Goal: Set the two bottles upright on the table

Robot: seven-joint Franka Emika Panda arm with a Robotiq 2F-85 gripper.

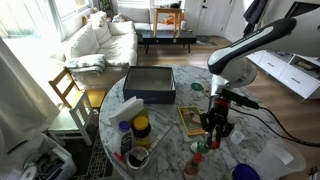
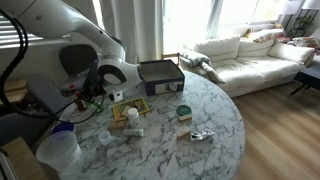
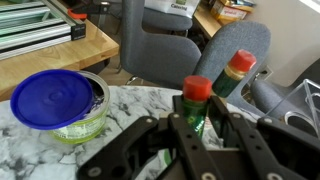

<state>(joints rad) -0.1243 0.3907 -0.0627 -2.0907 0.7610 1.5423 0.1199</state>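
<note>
Near bottle (image 3: 197, 92): it stood cap-up between the fingers, over the marble near the table's rim. Its base was hidden behind the gripper, so we could not tell whether it rested on the top or hung just above it.
Gripper (image 3: 198, 130): it was closed narrow on the near bottle, one finger on each side of the green body below the red cap. We judged that this hold served to keep the slim bottle vertical while it was set down.
Far bottle (image 3: 237, 70): it was upright too, just beside and behind the held one, apart from the fingers. We took it to be finished.
Progress: we judged the task nearly done, with only the release and a straight lift away left.
Risk: the two bottles stood close, so we thought a sideways retreat could knock either over.
Tub (image 3: 58, 100): a tub with a blue lid sat on the marble off to one side, well clear of the fingers.
Table (image 1: 165, 140): a round, grey-veined white top with some bare space around the gripper (image 1: 217, 128) in an exterior view, which we read as the reason for placing the bottles there.
Box (image 1: 150, 83): dark and flat, it lay across the table, well away from the work.
Exterior views: the bottles were small and partly hidden by the gripper, but we could still make them out.
</note>
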